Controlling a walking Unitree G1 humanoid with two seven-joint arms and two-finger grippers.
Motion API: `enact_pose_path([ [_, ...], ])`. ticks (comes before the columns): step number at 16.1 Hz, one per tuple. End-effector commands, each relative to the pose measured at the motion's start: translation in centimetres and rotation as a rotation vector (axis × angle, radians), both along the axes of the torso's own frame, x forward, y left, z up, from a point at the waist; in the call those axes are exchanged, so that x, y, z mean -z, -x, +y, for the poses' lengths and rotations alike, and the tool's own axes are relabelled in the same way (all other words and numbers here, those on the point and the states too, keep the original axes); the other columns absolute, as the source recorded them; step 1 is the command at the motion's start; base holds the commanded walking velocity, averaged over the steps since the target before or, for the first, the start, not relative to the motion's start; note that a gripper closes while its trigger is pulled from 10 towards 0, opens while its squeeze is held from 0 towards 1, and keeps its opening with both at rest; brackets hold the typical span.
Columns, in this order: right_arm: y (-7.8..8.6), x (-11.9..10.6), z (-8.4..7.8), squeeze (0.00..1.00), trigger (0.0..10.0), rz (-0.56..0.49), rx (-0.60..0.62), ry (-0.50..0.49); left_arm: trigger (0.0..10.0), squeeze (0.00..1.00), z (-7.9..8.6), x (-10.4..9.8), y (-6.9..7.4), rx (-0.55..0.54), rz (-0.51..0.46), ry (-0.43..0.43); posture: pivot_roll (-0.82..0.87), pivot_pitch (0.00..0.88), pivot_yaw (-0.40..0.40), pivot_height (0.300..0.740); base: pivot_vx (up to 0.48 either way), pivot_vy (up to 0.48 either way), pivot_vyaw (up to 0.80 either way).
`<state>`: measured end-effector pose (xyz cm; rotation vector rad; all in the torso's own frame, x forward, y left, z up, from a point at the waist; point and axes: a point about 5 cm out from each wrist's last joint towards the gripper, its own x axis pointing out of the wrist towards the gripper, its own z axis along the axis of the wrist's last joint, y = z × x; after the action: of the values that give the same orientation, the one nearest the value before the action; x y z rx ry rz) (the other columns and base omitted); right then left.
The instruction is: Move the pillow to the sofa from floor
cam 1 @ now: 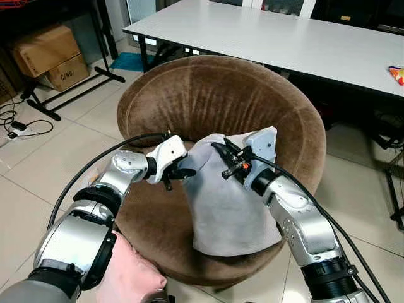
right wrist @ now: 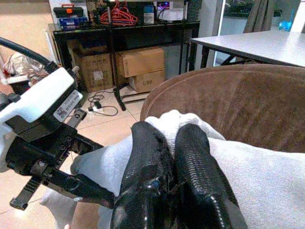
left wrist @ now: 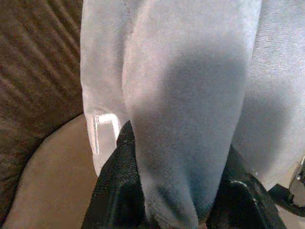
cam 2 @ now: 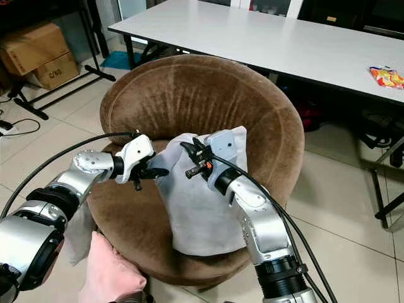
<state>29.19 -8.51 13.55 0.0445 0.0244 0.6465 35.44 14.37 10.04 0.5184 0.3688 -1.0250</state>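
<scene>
Pillow (cam 1: 230, 202), pale grey, is draped on the seat of the round brown sofa chair (cam 1: 208, 95), before a white desk (cam 1: 284, 38). Its upper edge is clamped by the left tool (cam 1: 180, 172) and the right tool (cam 1: 222, 151), both closed on it.

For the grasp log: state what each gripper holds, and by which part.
Both hold the pillow over the sofa: left gripper pinches its upper left edge, right gripper a fold at its top.
</scene>
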Motion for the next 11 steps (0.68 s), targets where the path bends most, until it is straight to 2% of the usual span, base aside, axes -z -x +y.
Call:
enact_pose_path([
  [1, -0.3, -2.7, 0.2, 0.0, 10.0, -0.127, -0.018, -0.032, 0.0, 0.0, 0.6, 0.8, 0.3, -0.014, 0.031, -0.045, -0.03, 0.0, -0.015, 0.74, 0.0, 0.0, 0.0],
  [4, -0.4, -2.6, 0.1, 0.0, 10.0, -0.119, -0.019, -0.033, 0.0, 0.0, 0.9, 0.6, 0.0, -0.048, -0.005, -0.057, -0.03, 0.0, -0.02, 0.74, 0.0, 0.0, 0.0],
  [5, -0.4, -2.4, 0.1, 0.07, 10.0, -0.098, -0.014, -0.041, 0.0, 0.0, 1.1, 0.7, 0.0, -0.067, -0.017, -0.071, -0.03, 0.0, -0.02, 0.74, 0.0, 0.0, 0.0],
  [6, -0.5, -2.2, -0.1, 1.0, 10.0, -0.083, -0.004, -0.044, 0.0, 0.0, 1.4, 0.8, -0.1, -0.091, -0.034, -0.101, -0.03, 0.0, -0.02, 0.74, 0.0, 0.0, 0.0],
  [9, -0.8, -2.1, -0.7, 1.0, 10.0, -0.075, 0.041, -0.048, 0.0, 0.0, 2.6, 1.0, -0.5, -0.203, -0.089, -0.195, -0.04, 0.0, -0.016, 0.74, 0.0, 0.0, 0.0],
  [11, -1.2, -2.1, -1.6, 1.0, 10.0, -0.104, 0.106, -0.007, 0.0, 0.0, 4.1, -0.3, -1.7, -0.393, -0.199, -0.232, -0.04, 0.0, -0.016, 0.74, 0.0, 0.0, 0.0],
])
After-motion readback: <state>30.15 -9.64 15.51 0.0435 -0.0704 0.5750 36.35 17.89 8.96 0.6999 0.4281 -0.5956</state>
